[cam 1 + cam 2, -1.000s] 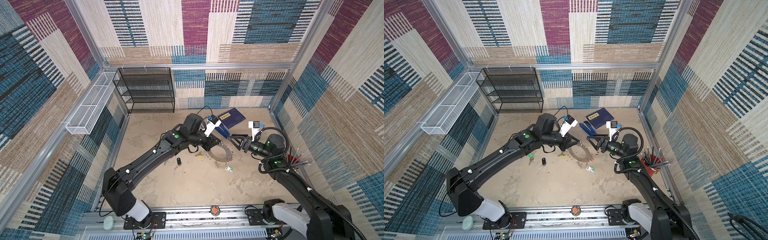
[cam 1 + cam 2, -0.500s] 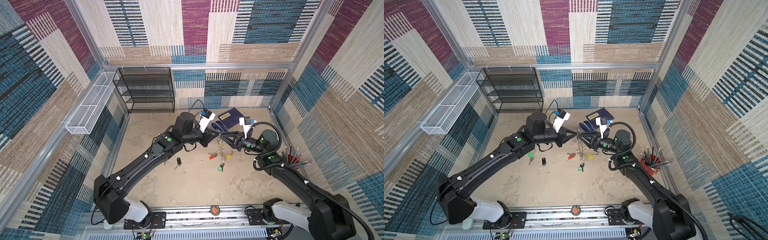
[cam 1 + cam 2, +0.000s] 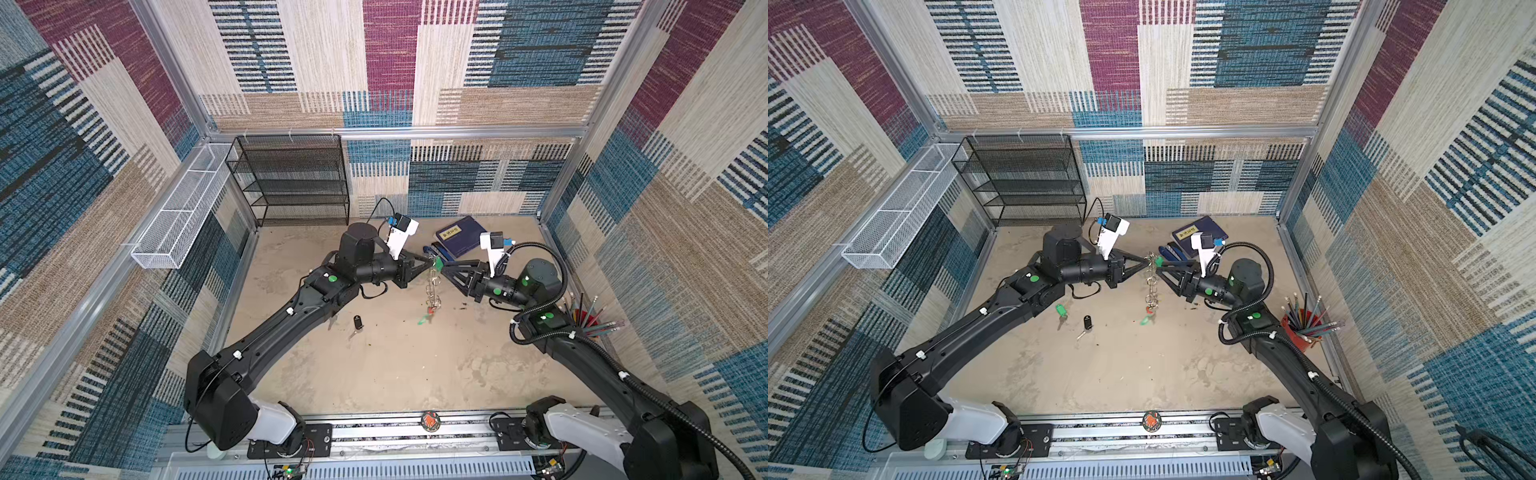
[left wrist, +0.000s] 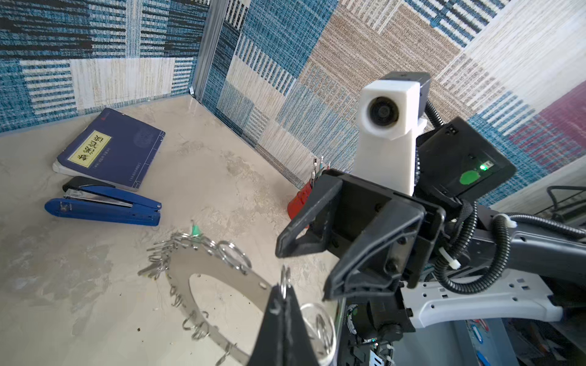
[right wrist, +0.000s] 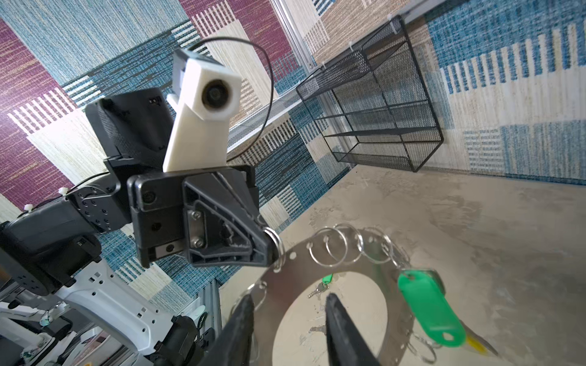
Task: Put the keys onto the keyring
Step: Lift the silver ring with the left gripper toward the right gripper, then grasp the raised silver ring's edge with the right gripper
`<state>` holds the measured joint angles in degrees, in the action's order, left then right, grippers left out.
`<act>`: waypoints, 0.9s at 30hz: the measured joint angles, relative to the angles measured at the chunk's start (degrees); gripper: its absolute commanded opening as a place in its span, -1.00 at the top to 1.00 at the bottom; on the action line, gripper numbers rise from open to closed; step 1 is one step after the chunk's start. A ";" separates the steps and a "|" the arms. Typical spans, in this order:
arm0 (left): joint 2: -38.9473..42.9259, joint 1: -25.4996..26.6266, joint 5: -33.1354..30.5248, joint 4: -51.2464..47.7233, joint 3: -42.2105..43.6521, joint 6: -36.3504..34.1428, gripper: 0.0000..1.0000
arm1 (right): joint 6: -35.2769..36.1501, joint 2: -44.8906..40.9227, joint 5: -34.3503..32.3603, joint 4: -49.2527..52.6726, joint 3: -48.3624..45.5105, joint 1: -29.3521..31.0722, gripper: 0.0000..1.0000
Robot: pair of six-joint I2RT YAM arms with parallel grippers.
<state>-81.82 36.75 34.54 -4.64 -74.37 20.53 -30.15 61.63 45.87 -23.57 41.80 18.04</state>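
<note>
Jaws L (image 5: 269,248) shut on keyring (image 5: 298,272) split ring (image 5: 276,244); R (image 5: 290,298) part-open, straddling it.

Keyring (image 3: 1150,286) edge-on between left gripper (image 3: 1144,261) and right gripper (image 3: 1162,266)

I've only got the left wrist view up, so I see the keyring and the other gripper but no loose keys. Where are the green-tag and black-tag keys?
Observer: Both lie loose on the table beside the left arm: the green-tag key nearer it, the black-tag key next to that.
Operator: How is the keyring hanging?
Observer: In both top views the keyring hangs edge-on below the shut left gripper.
Operator: Has the right gripper grabbed it?
Observer: No; the right wrist view shows the right gripper open, one finger in front of the keyring's hole.
</note>
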 measured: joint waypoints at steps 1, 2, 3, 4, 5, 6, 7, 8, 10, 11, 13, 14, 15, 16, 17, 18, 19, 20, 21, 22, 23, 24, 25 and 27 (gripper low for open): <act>0.13 -0.42 0.79 0.76 0.35 0.70 1.00 | -0.02 -0.04 0.00 -0.09 0.35 -0.24 0.23; 0.24 -0.68 1.68 1.42 0.59 1.03 1.00 | -0.07 -0.11 0.00 -0.13 0.61 -0.55 0.23; 0.44 -0.83 2.32 1.90 0.85 1.64 1.00 | -0.33 -0.17 0.02 -0.13 0.85 -0.85 0.23; 0.68 -1.09 3.34 2.58 1.18 1.84 1.00 | -0.68 -0.24 0.04 -0.17 1.20 -1.09 0.23; 0.85 -1.36 4.17 3.34 1.53 2.16 1.00 | -0.83 -0.24 0.07 -0.28 1.60 -1.29 0.22; 0.96 -1.53 5.14 4.13 1.90 2.51 1.00 | -0.94 -0.24 0.13 -0.44 1.99 -1.40 0.20; 1.07 -1.84 6.27 5.07 2.32 3.37 1.00 | -1.33 -0.13 0.55 -0.66 2.51 -1.51 0.17; 1.14 -2.14 7.17 5.90 2.71 3.89 1.00 | -1.33 0.04 0.98 -0.87 2.99 -1.51 0.13; 1.18 -2.60 9.38 7.69 3.41 5.11 1.00 | -1.55 0.52 2.16 -1.18 3.93 -1.44 0.05; 1.18 -2.73 10.12 8.66 3.72 5.79 1.00 | -1.62 0.68 2.64 -1.20 4.26 -1.44 0.03; 1.25 -2.78 12.22 10.34 4.35 6.95 1.00 | -1.95 0.72 3.43 -1.22 4.72 -1.44 0.00; 1.25 -2.80 12.94 11.26 4.61 7.50 1.00 | -2.08 0.72 3.74 -1.49 4.90 -1.44 0.00; 1.27 -2.93 13.90 12.24 4.92 8.22 1.00 | -2.43 0.72 4.17 -1.95 5.05 -1.44 0.01; 1.29 -3.06 14.78 13.03 5.22 9.14 1.00 | -2.64 0.76 4.76 -2.45 5.09 -1.38 0.04; 1.29 -3.26 15.54 13.53 5.33 9.88 1.00 | -2.82 0.92 5.44 -2.86 5.18 -1.38 0.07; 1.29 -3.32 15.82 14.21 5.46 9.94 1.00 | -3.04 1.20 6.23 -3.56 5.25 -1.38 0.11; 1.29 -3.41 16.68 14.78 5.57 10.38 1.00 | -3.41 1.51 6.62 -3.78 5.33 -1.33 0.15; 1.29 -3.52 16.98 15.17 5.62 10.64 1.00 | -3.48 1.73 7.06 -3.82 5.33 -1.22 0.17; 1.29 -3.52 17.27 15.63 5.70 10.75 1.00 | -3.65 1.88 7.56 -3.82 5.33 -1.14 0.19; 1.29 -3.52 17.79 15.80 5.73 10.78 1.00 | -3.65 2.01 7.96 -3.76 5.38 -0.85 0.21; 1.29 -3.54 18.27 16.00 5.81 10.78 1.00 | -3.63 2.10 8.15 -3.63 5.49 -0.48 0.24; 1.29 -3.63 18.34 16.11 5.88 10.80 1.00 | -3.61 2.16 8.39 -3.54 5.66 -0.11 0.28; 1.29 -3.65 18.60 16.28 5.97 10.80 1.00 | -3.52 2.29 8.87 -3.56 5.95 0.39 0.33; 1.25 -3.80 19.39 16.68 6.14 10.97 1.00 | -3.19 2.67 9.49 -3.58 6.32 1.11 0.37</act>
<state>-80.58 32.95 53.93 12.03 -68.23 31.51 -33.34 64.29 55.35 -27.16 48.12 19.16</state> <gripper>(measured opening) 0.052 0.325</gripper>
